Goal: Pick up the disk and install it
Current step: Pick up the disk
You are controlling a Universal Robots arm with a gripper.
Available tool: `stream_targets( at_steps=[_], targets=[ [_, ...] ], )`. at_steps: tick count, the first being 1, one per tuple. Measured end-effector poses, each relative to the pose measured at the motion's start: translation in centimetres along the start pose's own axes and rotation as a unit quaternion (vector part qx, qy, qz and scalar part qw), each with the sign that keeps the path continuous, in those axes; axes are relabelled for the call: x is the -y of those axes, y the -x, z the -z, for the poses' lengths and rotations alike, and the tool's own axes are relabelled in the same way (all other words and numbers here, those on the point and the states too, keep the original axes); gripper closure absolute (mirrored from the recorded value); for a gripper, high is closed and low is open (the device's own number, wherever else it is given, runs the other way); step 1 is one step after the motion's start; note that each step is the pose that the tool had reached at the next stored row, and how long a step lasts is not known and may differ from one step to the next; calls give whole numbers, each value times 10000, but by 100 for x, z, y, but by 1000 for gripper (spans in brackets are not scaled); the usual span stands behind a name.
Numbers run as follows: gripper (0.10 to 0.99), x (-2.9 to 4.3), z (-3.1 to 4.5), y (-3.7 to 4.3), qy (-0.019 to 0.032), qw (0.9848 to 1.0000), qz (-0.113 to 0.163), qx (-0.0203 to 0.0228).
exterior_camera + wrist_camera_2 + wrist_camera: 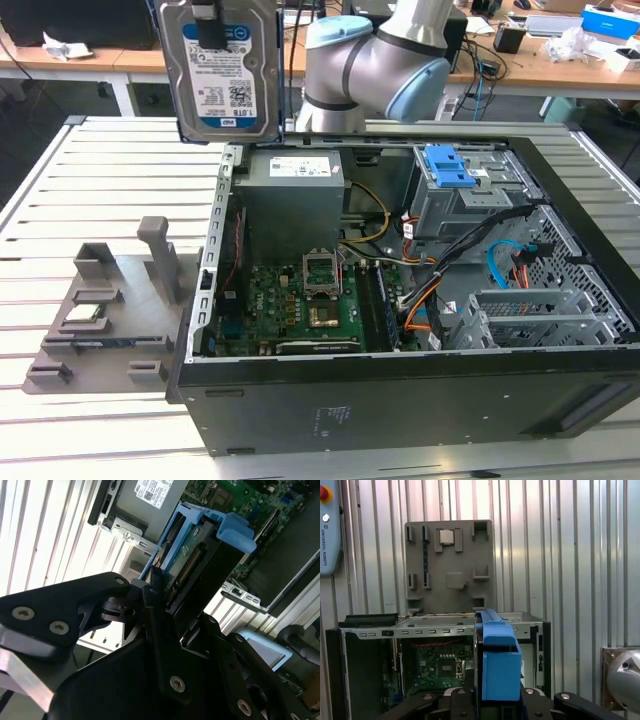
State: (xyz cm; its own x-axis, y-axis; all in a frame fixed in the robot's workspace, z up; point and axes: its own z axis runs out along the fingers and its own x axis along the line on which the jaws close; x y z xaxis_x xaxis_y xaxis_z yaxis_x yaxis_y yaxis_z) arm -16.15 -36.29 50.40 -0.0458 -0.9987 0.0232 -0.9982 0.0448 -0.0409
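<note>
One disk [225, 75], and it's up in the air, not in the box yet. Going L to R in the exterior view: a grey fixture tray [110, 290] lies on the slatted table [100, 150], well apart from the action. Next, over the case's L rear corner, the disk is label-out with its long axis upright, gripped from the top by the gripper [207, 28]. The claw is closed on it; in the second wrist view a black finger [152, 610] presses flat against its side, w/ the blue rail [232, 530] at the far end. Below and R sits the open PC case [400, 400]: power-supply box [295, 190], motherboard [300, 300], then the drive cage w/ blue latch [450, 170] near the R rear. So the cage lies well R of the disk and lower, approx. the case's width away.
</note>
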Motion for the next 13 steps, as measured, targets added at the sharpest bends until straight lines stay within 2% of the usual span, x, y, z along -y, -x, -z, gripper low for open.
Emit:
stream_targets(
  at_steps=[6,11,13],
  targets=[
    [729,306,-13,14,0,10000,0,0],
    [729,498,-20,23,0,10000,1,0],
    [729,619,-25,28,0,10000,1,0]
  ],
)
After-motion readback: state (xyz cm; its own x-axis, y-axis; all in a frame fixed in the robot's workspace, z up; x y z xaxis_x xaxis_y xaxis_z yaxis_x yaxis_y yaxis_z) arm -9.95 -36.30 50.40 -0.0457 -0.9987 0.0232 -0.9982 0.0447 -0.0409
